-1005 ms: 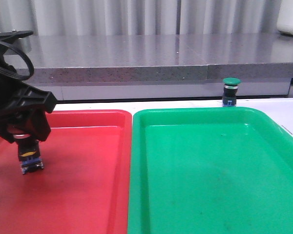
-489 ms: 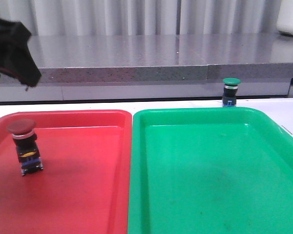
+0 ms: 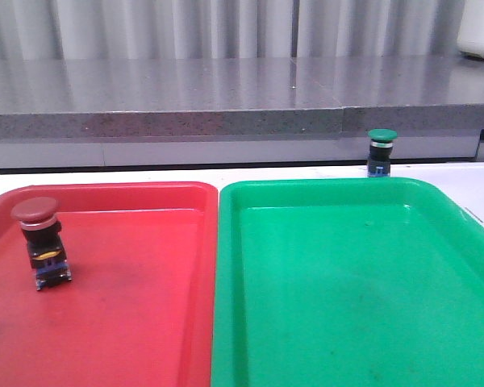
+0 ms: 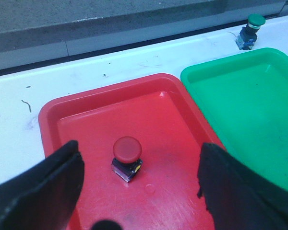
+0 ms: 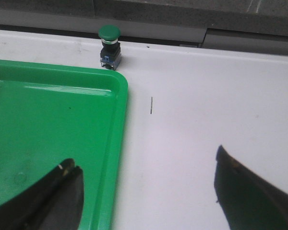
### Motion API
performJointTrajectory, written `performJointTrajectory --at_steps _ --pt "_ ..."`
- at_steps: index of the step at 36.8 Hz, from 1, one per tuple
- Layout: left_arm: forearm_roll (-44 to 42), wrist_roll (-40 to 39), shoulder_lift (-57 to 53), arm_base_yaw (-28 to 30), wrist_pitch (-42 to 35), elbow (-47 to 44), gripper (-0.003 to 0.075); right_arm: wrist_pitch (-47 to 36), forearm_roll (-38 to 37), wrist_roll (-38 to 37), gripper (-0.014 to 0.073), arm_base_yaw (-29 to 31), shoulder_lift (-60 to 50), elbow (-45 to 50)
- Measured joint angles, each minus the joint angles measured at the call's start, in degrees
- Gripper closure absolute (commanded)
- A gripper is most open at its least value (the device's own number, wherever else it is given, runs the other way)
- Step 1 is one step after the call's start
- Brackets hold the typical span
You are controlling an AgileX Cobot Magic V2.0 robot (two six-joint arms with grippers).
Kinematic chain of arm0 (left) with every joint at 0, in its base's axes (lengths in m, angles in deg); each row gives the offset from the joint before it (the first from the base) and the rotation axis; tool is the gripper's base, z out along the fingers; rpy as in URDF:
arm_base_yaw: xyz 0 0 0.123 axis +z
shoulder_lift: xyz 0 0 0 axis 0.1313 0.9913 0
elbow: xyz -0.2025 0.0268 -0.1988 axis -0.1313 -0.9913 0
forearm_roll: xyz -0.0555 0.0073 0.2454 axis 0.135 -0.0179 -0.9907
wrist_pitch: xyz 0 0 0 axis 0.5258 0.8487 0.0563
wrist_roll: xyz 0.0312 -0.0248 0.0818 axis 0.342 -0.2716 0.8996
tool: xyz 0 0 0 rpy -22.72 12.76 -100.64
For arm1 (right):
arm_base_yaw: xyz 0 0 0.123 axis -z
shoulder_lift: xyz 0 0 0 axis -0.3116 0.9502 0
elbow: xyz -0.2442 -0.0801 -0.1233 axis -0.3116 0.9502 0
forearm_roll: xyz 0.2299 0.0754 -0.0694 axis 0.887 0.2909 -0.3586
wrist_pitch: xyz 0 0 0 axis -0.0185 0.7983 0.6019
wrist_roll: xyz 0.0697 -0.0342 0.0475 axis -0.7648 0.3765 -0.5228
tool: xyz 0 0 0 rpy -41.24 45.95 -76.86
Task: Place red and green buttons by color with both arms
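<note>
The red button (image 3: 42, 240) stands upright in the left part of the red tray (image 3: 145, 322); it also shows in the left wrist view (image 4: 127, 158). My left gripper (image 4: 140, 172) is open and empty, raised above and on the near side of the button, out of the front view. The green button (image 3: 381, 151) stands on the white table behind the green tray (image 3: 347, 306); it also shows in the right wrist view (image 5: 109, 47) and the left wrist view (image 4: 249, 31). My right gripper (image 5: 146, 187) is open and empty over the green tray's right rim, well short of the green button.
A grey stone ledge (image 3: 226, 97) runs along the back of the table. White table (image 5: 206, 105) lies to the right of the green tray (image 5: 48, 129). The two trays sit side by side, touching.
My left gripper let go of the red button, rose and withdrew to the left out of the front view. The red button stays standing in the red tray. The green button has not moved.
</note>
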Motion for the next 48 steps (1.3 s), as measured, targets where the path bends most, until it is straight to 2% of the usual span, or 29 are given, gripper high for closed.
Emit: performJointTrajectory --at_steps 11,27,36,48 --pt "-0.36 0.0 -11.72 -0.13 5.72 -3.58 0.0227 0.0 0.0 0.0 0.0013 0.0 0.0 0.0" --pt "-0.36 0.0 -12.92 -0.13 6.06 -3.71 0.0227 -2.01 0.17 0.0 0.0013 0.0 1.79 -0.25" --pt "-0.36 0.0 -12.92 -0.13 6.06 -3.71 0.0227 -1.39 3.22 0.0 0.0015 0.0 12.45 -7.91" --pt "-0.36 0.0 -12.92 -0.13 6.06 -3.71 0.0227 -1.18 4.83 0.0 0.0015 -1.51 34.57 -22.18"
